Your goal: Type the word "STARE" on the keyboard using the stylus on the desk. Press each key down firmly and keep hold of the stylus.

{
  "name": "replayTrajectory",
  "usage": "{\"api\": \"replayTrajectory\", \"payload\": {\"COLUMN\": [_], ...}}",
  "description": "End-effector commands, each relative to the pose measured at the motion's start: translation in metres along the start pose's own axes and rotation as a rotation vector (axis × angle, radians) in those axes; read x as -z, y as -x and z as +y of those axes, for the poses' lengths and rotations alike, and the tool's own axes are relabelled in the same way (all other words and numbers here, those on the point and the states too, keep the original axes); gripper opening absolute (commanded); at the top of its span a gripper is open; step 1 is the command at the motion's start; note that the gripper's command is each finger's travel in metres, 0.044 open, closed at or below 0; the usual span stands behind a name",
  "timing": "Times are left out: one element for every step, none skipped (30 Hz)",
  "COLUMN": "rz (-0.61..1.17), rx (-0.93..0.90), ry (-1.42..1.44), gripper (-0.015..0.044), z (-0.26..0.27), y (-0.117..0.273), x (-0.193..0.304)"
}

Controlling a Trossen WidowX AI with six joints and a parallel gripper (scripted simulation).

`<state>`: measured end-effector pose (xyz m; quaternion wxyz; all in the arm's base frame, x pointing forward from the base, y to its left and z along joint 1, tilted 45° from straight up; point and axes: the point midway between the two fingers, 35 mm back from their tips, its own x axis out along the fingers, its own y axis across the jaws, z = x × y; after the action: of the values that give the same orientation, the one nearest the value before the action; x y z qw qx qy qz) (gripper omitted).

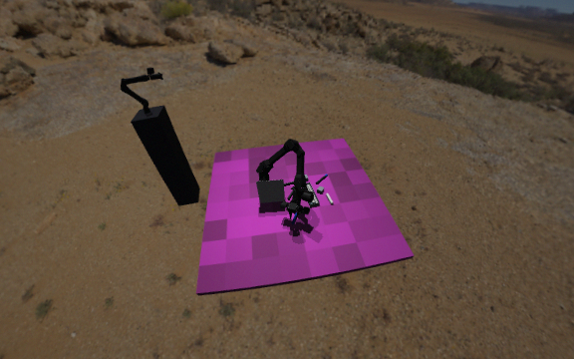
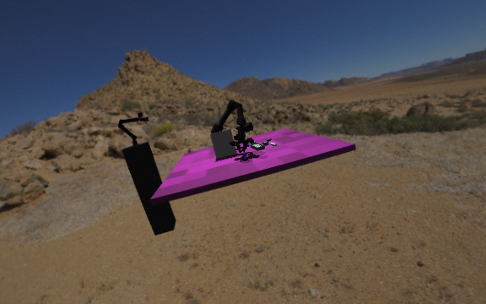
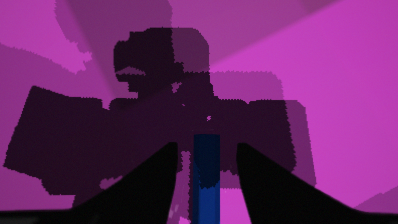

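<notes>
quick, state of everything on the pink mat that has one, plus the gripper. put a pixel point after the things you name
gripper (image 1: 295,211) (image 2: 241,149) (image 3: 207,150): partly open, holding nothing
blue stylus (image 1: 295,217) (image 2: 245,155) (image 3: 208,202): lying flat on the mat, below the gap between the fingers
keyboard (image 1: 313,197) (image 2: 258,146): lying flat, partly hidden by the arm
white stick (image 1: 329,198) (image 2: 272,144): lying flat
</notes>
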<state>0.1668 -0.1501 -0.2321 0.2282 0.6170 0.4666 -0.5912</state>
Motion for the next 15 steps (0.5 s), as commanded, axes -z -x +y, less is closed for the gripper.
{"api": "replayTrajectory", "payload": {"rz": [0.005,0.005,0.005,0.005,0.005,0.005,0.005,0.005,0.005,0.005,0.005,0.005,0.005,0.005,0.005], "rx": [0.003,0.003,0.003,0.003,0.003,0.003,0.003,0.003,0.003,0.003,0.003,0.003,0.003,0.003,0.003], "ry": [-0.003,-0.003,-0.003,-0.003,-0.003,-0.003,-0.003,-0.003,-0.003,-0.003,-0.003,-0.003,-0.003,-0.003,-0.003], "gripper": [0.015,0.015,0.015,0.015,0.015,0.015,0.015,0.015,0.015,0.015,0.015,0.015,0.015,0.015,0.015], "z": [-0.0008,-0.0008,-0.0008,-0.0008,-0.0008,-0.0009,-0.0009,-0.0009,-0.0009,-0.0009,-0.001,-0.001,-0.001,-0.0011,-0.0011], "y": [-0.0036,-0.004,-0.0045,-0.0053,-0.0058,-0.0061,-0.0065,-0.0071,-0.0076,-0.0082,-0.0087,-0.0091,-0.0098,-0.0106,-0.0113], "x": [0.0024,0.0027,0.003,0.0035,0.0038,0.004,0.0042,0.0045,0.0049,0.0052,0.0055,0.0058,0.0061,0.0066,0.007]}}
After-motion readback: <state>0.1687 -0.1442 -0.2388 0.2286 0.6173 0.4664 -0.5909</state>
